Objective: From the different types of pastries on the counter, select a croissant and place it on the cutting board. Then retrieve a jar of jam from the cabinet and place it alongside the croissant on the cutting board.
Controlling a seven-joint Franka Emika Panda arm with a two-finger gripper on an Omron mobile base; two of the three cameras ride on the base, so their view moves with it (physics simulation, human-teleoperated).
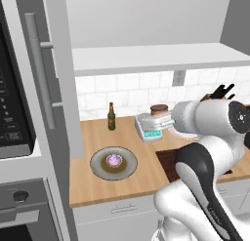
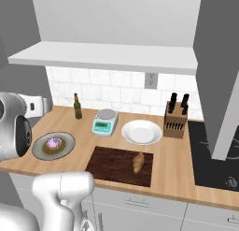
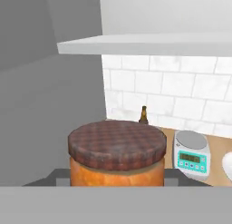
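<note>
- The claw [image 3: 117, 184] grips the jar of jam [image 3: 117, 155], carried above the counter [image 2: 170, 176].
- The croissant [image 2: 138, 162] lies on the cutting board [image 2: 112, 165], near 1 white plate [image 2: 141, 132].

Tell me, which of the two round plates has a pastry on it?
The grey plate near the bottle holds the pink-topped pastry. The white plate beside the knife block holds nothing.
</note>
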